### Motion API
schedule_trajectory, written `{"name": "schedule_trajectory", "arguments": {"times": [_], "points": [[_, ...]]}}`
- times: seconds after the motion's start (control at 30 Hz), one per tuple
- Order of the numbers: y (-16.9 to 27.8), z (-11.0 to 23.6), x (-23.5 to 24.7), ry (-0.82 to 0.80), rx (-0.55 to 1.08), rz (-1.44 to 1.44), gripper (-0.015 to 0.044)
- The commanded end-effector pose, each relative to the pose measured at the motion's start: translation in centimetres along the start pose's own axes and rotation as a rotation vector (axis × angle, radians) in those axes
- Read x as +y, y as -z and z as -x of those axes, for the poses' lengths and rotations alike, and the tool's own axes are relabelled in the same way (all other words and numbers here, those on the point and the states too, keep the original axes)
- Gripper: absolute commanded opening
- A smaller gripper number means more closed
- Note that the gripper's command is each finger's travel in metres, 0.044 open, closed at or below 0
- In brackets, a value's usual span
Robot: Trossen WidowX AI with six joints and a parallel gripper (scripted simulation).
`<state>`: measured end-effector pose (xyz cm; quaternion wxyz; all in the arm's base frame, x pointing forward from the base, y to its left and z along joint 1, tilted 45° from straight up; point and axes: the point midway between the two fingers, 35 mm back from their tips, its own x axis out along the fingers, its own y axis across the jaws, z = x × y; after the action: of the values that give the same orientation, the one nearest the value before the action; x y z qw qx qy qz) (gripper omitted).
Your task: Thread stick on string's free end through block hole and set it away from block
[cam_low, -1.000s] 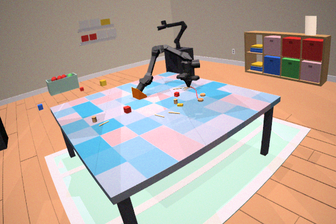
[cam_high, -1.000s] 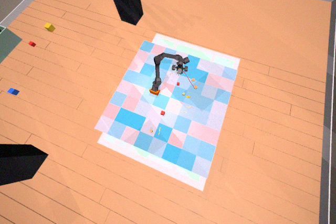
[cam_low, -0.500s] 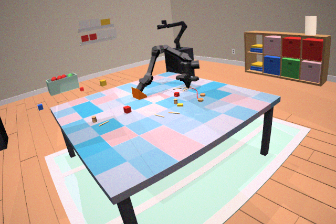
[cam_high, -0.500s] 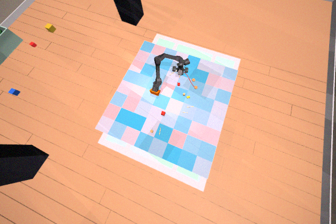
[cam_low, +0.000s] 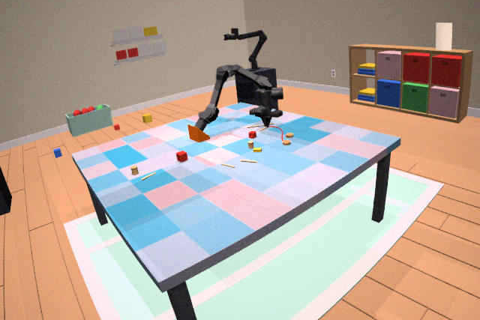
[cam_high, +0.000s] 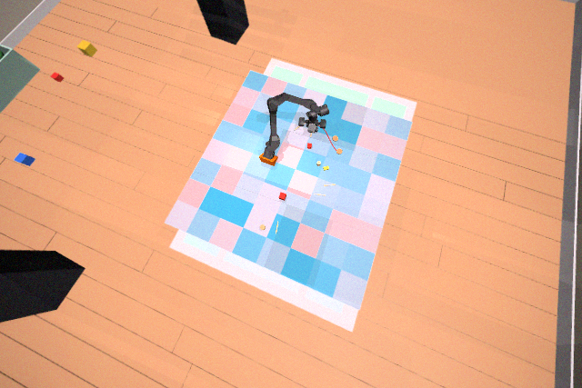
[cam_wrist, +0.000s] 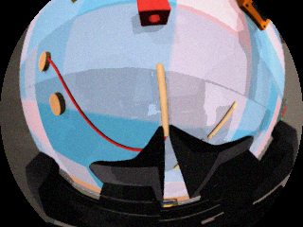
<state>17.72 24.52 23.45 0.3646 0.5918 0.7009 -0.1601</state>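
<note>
- Between the two dark fingers of the gripper (cam_wrist: 169, 151), in the wrist view, the near end of the thin wooden stick (cam_wrist: 162, 97) is pinched; the jaws stand almost together with only the stick's width between them.
- Outward from that pinch the stick runs nearly straight ahead, its long axis pointing away from the gripper toward the red block (cam_wrist: 153, 10).
- At the pinched end the red string (cam_wrist: 76, 106) leaves to one side and curves across the table top to a round wooden button (cam_wrist: 44, 61); a second round disc (cam_wrist: 57, 102) lies beside the curve, and I cannot tell for certain which of the two holds the string's end.
- Ahead of the stick's free tip, well apart from it, the red block shows a dark hole on the face turned toward the gripper, so stick axis and hole look roughly in line, with the block slightly to one side of the tip.
- Beside the fingers a loose stick (cam_wrist: 222, 120) lies slanted on the table, with no string on it.
- Seen from the exterior view, the gripper (cam_low: 266, 121) hangs low over the checked table (cam_low: 229, 239), with the block (cam_low: 252, 134) nearer the camera than the gripper.
- My judgement: the coming move is a forward advance along the stick's own axis, with a small sideways correction to meet the hole.
</note>
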Motion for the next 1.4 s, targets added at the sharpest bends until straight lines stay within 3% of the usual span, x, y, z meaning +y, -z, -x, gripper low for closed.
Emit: {"name": "schedule_trajectory", "arguments": {"times": [0.0,1.37], "points": [[-0.5,0.0,0.0,0.001,0.004,0.003,0.0000],[-5.7,-0.1,-0.3,0.000,0.009,0.000,0.0000]]}}
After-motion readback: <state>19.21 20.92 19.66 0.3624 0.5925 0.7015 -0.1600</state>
